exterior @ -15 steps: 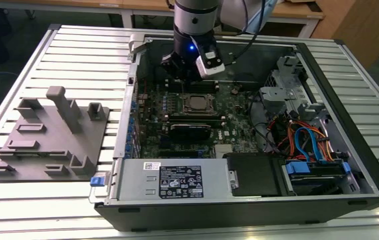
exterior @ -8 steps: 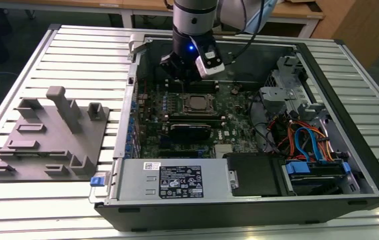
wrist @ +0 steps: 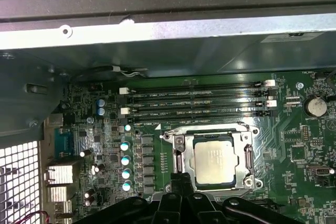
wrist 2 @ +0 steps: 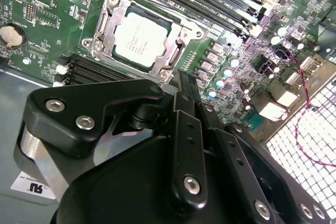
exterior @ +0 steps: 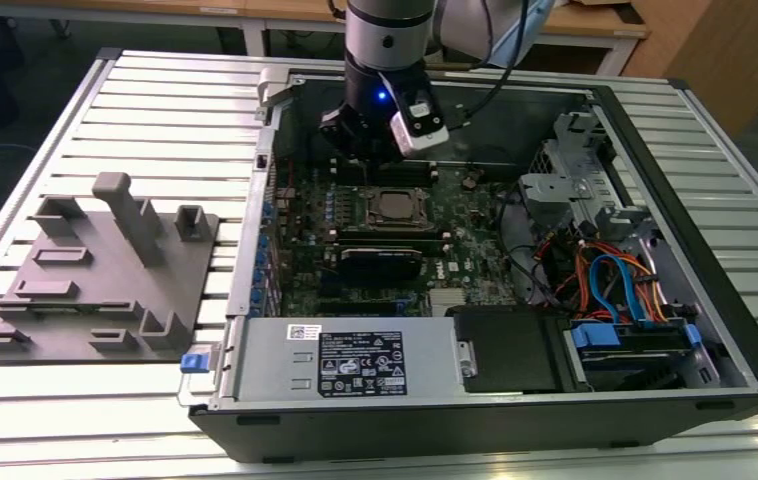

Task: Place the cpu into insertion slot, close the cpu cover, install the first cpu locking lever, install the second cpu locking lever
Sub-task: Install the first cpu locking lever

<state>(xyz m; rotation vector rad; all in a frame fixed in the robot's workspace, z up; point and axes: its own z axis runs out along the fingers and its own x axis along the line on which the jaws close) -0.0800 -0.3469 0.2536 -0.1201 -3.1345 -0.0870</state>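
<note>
at twelve o'clock from the cpu [exterior: 390, 207] in the exterior view hangs the gripper [exterior: 356, 153], fingers [wrist: 176, 183] pressed together, empty; the cpu cover [wrist: 179, 157] lies closed.

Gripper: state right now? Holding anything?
Gripper: closed on nothing. It sits close to the cpu, which lies framed by the cpu cover.

The cpu [wrist: 214, 165], a flat square chip with a silver-grey top, lies level in the black insertion slot [wrist: 189, 164], just ahead of the gripper [wrist: 181, 184]. The cpu cover [wrist: 179, 157], a thin silver frame, lies closed flat around the chip's edges.
</note>
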